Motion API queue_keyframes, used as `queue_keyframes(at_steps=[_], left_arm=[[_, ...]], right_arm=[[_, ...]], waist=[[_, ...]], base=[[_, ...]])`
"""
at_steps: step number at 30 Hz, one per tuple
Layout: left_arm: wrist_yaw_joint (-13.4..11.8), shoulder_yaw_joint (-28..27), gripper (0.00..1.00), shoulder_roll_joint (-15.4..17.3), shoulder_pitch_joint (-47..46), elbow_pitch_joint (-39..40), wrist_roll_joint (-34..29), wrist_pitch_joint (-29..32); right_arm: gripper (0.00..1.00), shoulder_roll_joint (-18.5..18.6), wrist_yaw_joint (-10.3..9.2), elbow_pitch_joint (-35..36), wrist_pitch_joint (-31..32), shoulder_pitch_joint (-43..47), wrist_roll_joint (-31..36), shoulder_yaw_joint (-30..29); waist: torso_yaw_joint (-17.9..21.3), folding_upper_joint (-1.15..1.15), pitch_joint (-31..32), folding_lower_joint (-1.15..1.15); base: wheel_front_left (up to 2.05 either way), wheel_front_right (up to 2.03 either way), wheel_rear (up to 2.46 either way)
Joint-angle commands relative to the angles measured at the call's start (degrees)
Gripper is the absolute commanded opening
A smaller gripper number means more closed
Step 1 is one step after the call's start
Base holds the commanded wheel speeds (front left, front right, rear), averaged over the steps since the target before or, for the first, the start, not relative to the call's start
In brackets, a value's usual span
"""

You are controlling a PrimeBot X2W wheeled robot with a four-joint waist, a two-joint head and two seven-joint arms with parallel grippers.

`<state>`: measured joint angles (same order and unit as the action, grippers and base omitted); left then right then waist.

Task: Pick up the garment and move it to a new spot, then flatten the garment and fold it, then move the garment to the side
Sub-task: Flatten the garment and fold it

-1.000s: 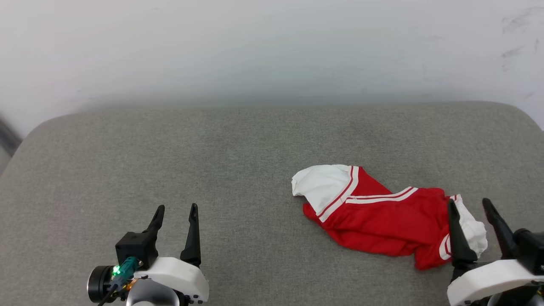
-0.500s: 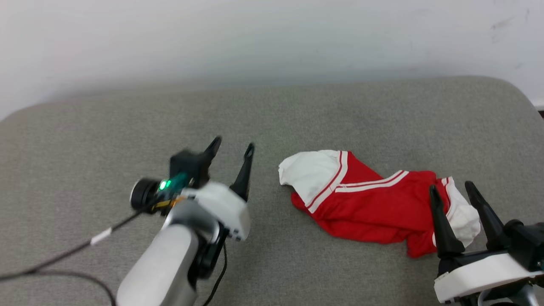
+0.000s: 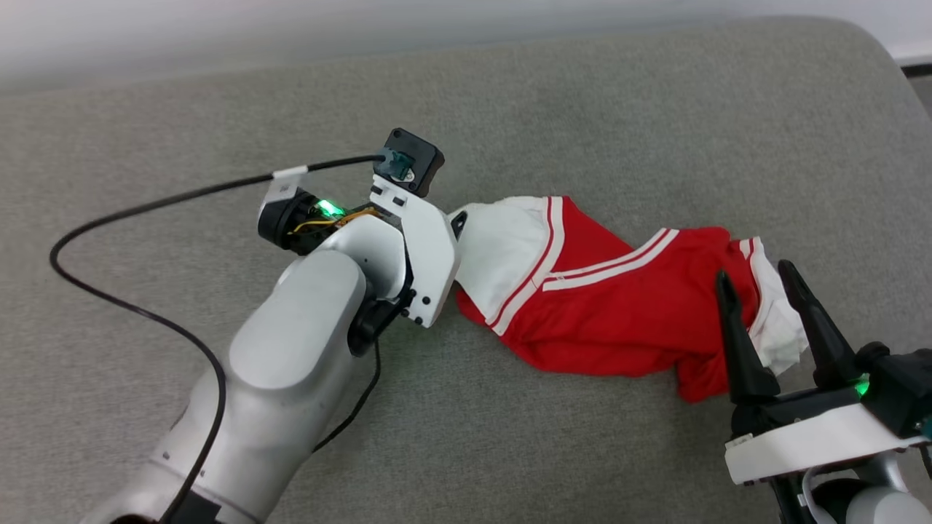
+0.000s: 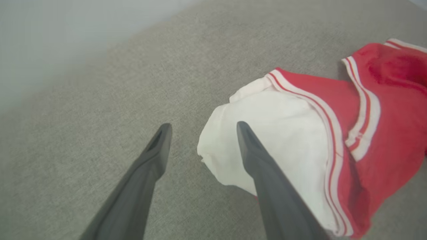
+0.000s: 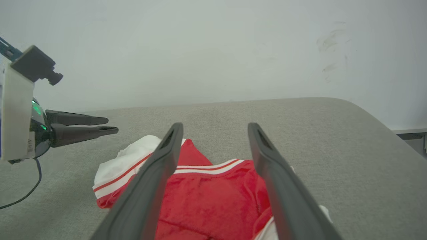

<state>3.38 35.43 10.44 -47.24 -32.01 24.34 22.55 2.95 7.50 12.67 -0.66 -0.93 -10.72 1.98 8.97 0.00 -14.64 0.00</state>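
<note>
- Left gripper point(image 4: 203, 126): fingers spread and holding nothing. It is at the garment's left end. In the left wrist view one finger lies over the hem of the white sleeve point(image 4: 267, 133) and the other over the bare grey padded surface point(image 3: 145, 131). The hem therefore falls just inside the gap.
- Garment point(image 3: 604, 313): crumpled on the padded surface, right of centre in the head view. Its long axis runs left to right, dipping slightly towards the robot on the right. One white sleeve points left and a second white patch point(image 3: 775, 342) marks the right end. No lettering is visible.
- Right gripper point(image 3: 753, 271): fingers spread and holding nothing, poised over the garment's right end. They do not touch the cloth.
- Judgement: each arm is nearest its own end, and the left one looks better aligned for a pinch. Closing on both ends would lift the garment along its long axis.
</note>
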Motion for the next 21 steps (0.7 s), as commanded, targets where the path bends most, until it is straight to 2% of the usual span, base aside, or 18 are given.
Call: queue_keyframes(at_steps=[1,10,12,13,15,21], left_arm=[[0.33,0.33,1.0,0.07,-0.93,-0.84,-0.06,0.54],[3.54,5.77,1.0,-1.13,-3.24,-15.06,1.4,11.2],[4.08,7.25,0.36,-1.57,-2.92,-16.86,2.25,13.33],[4.13,7.85,0.0,-1.79,-2.9,-17.46,2.71,13.86],[4.22,8.74,0.0,-1.98,-3.04,-18.05,3.54,13.89],[4.09,8.21,0.0,-0.98,-5.71,-15.7,4.12,5.03]], right_arm=[[1.0,-0.13,-0.02,-0.14,-0.38,-0.88,-0.25,0.12],[1.0,-0.13,-0.02,-3.29,-2.23,-2.71,-1.32,1.08],[1.0,-0.13,-0.02,-3.88,-2.58,-2.88,-1.51,1.09],[1.0,-0.13,-0.02,-4.14,-2.64,-2.95,-1.49,1.12],[1.0,-0.13,-0.02,-4.6,-2.75,-3.04,-1.69,1.1],[1.0,-0.13,-0.02,-5.2,-2.22,-2.85,-2.02,-0.2]], waist=[[1.43,0.0,-1.81,0.0],[3.01,0.0,-3.97,0.0],[3.12,0.0,-3.89,0.0],[3.14,0.0,-3.78,0.0],[3.13,0.0,-3.4,0.0],[1.85,0.0,-1.75,0.0]], base=[[0.0,0.0,0.0],[0.0,0.0,0.0],[0.0,0.0,0.0],[0.0,0.0,0.0],[0.0,0.0,0.0],[0.0,0.0,0.0]])
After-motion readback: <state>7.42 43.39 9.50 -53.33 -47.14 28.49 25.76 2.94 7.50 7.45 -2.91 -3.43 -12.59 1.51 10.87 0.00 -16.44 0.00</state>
